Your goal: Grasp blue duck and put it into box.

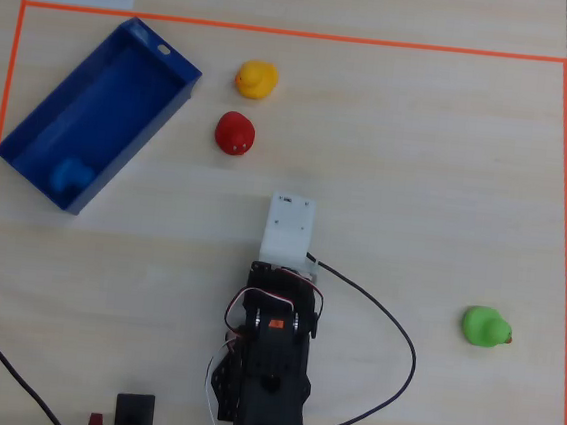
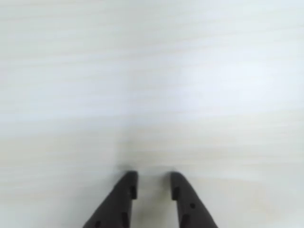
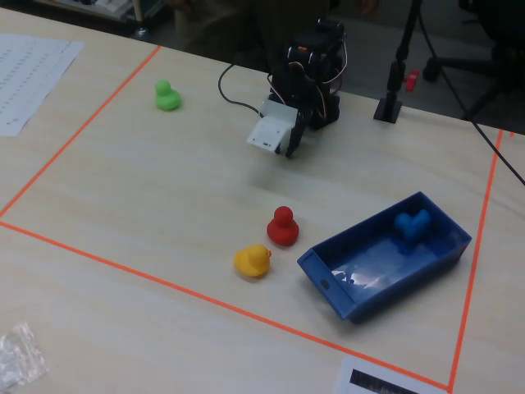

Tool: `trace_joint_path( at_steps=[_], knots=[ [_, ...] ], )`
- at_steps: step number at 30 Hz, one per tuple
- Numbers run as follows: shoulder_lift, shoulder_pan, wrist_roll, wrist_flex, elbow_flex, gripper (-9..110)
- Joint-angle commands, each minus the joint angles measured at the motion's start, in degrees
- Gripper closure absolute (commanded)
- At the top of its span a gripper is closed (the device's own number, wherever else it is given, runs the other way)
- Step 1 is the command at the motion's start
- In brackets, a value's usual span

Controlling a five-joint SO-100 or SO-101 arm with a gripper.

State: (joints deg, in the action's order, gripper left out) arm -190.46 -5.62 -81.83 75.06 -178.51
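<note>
jaws: two dark fingers of the gripper (image 2: 152,183) stand a narrow gap apart in the wrist view, nearly closed, with nothing between them; below them we see only bare pale wood of the table (image 2: 152,71).

arm: folded back near the bottom edge of the overhead view, its white wrist block (image 1: 288,230) over open table, touching no item.

blue duck (image 1: 69,175): already inside the box (image 1: 163,52), lying in the end nearest the lower left of the overhead view; the fixed view shows it at the far end of the tray (image 3: 411,226), clear of the near wall with the slot.

step in hand: we judge the placing done and the arm withdrawn to rest; the next move, as far as we can judge, calls for nothing beyond keeping clear of the box.

others: red duck (image 1: 235,133) and yellow duck (image 1: 256,79) sit just beside each other, near the box's slotted end; green duck (image 1: 484,326) stands well apart toward the right of the overhead view.

edges and room: orange tape border (image 1: 281,31) frames the work area; the box sits close to its left line. broad open wood lies between the arm and the ducks, so we judge no crowding there. a black cable (image 1: 392,334) loops just right of the arm.
</note>
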Motion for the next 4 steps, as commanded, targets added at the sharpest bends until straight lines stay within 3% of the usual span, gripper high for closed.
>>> trace_joint_path(
  at_steps=[1,4],
  knots=[
    [0.8,-0.5,0.3,0.7,0.3,95],
    [0.8,-0.5,0.3,0.7,0.3,95]
  ],
)
